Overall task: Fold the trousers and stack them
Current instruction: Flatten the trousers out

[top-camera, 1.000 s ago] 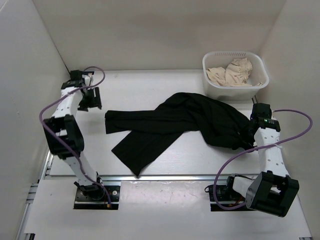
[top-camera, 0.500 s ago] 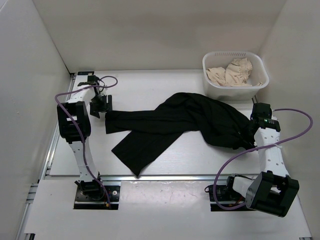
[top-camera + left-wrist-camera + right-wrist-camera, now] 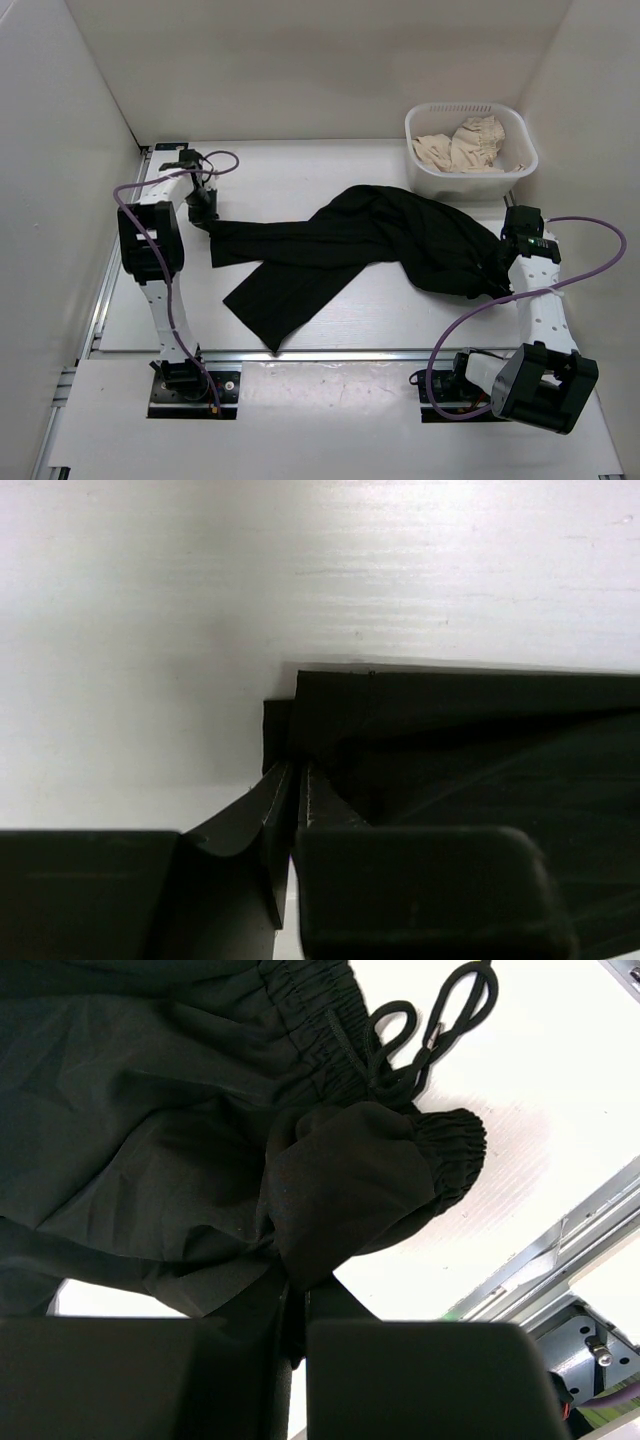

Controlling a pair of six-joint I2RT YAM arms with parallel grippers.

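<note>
While soft black long-legged trousers (image 3: 370, 240) sprawl across the bench (image 3: 300, 175), left hand (image 3: 205, 213) pinches a hem; right hand (image 3: 496, 272) seemingly clamps waistband.

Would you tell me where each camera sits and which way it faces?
Top external: above and behind, looking down at the table, left arm, right arm, trousers, basket.
Left wrist: on the left gripper, facing a trouser-leg hem; its fingers show.
Right wrist: on the right gripper, facing the waistband; its fingers show.
All share the trousers.

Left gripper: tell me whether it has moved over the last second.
Yes. The left gripper has shifted right, onto the far leg end of the trousers, and is now shut on it.
</note>
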